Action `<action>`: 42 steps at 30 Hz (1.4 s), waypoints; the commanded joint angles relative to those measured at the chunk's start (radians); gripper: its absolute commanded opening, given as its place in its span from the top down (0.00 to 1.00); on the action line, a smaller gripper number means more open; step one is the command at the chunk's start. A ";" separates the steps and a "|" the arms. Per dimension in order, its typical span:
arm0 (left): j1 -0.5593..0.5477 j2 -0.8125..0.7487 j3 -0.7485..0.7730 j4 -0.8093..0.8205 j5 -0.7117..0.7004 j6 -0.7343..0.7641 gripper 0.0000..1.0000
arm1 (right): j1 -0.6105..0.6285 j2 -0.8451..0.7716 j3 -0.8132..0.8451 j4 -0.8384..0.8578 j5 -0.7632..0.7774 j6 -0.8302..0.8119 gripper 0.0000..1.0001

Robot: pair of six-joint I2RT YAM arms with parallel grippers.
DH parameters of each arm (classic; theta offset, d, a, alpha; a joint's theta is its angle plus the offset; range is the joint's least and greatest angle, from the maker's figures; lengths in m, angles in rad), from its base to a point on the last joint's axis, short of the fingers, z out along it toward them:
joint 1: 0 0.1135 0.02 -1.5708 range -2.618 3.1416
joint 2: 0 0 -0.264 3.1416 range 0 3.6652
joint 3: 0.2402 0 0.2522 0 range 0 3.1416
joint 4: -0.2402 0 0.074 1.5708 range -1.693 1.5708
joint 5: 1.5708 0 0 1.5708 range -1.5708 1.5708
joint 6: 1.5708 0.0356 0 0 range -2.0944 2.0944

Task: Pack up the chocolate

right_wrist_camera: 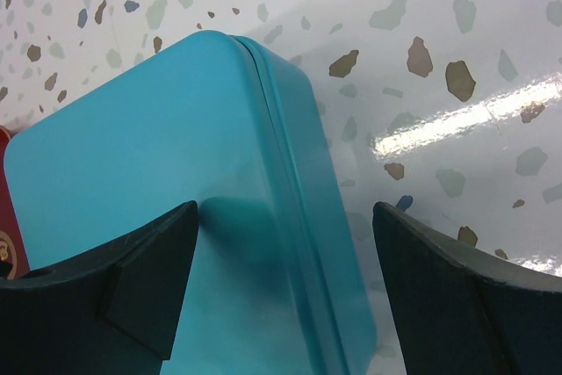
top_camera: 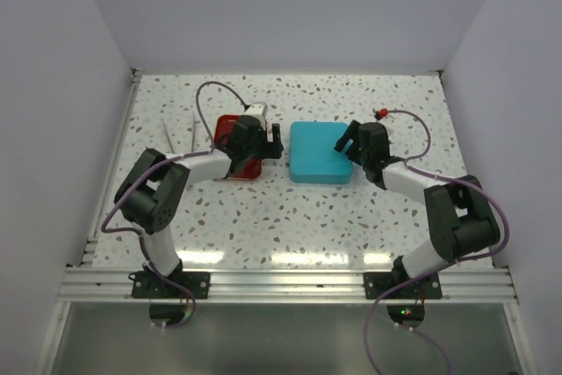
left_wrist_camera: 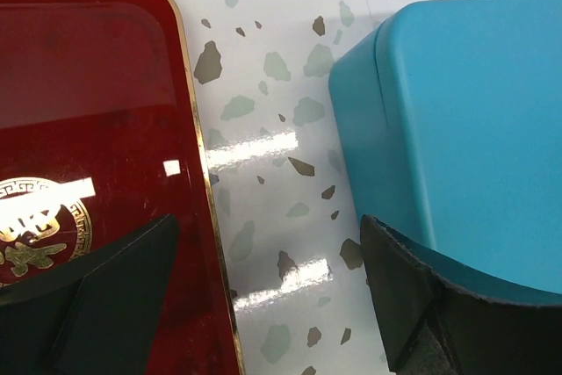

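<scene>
**Top external view:** The left gripper (top_camera: 274, 141) hung with its jaws spread wide over the strip of speckled table (top_camera: 290, 226) between the red tray (top_camera: 223, 129) and the teal tin (top_camera: 316, 162). The right gripper (top_camera: 348, 140), jaws equally wide, hovered at the tin's right-hand edge. The tin's lid was on. The chocolate could not be seen, so its place relative to either pair of jaws could not be told.

**Left wrist view:** The left gripper (left_wrist_camera: 268, 234) stood open and gripped nothing. One dark finger (left_wrist_camera: 105, 287) lay over the tray's gold-rimmed edge, just beside its gold emblem (left_wrist_camera: 35, 226). The other finger (left_wrist_camera: 421, 305) sat in front of the tin's rounded corner. Bare table and the tray's red and gold edge showed in the gap between the fingers, and the chocolate was again out of sight.

**Right wrist view:** The right gripper (right_wrist_camera: 285, 212) straddled the tin's side with its jaws apart. One finger (right_wrist_camera: 132, 287) was above the closed lid and the other (right_wrist_camera: 457, 296) above the table, with the lid's seam running between them. A sliver of the tray showed at the far left edge. No chocolate was visible here either.
</scene>
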 commanded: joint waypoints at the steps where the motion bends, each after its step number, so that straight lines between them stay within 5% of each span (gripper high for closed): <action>1: 0.005 0.035 0.054 0.011 0.017 -0.004 0.10 | -0.006 0.000 0.029 0.014 0.005 -0.009 0.16; 42: -0.071 0.152 0.264 -0.093 0.027 0.060 0.10 | -0.006 -0.058 -0.043 -0.092 0.085 0.024 0.17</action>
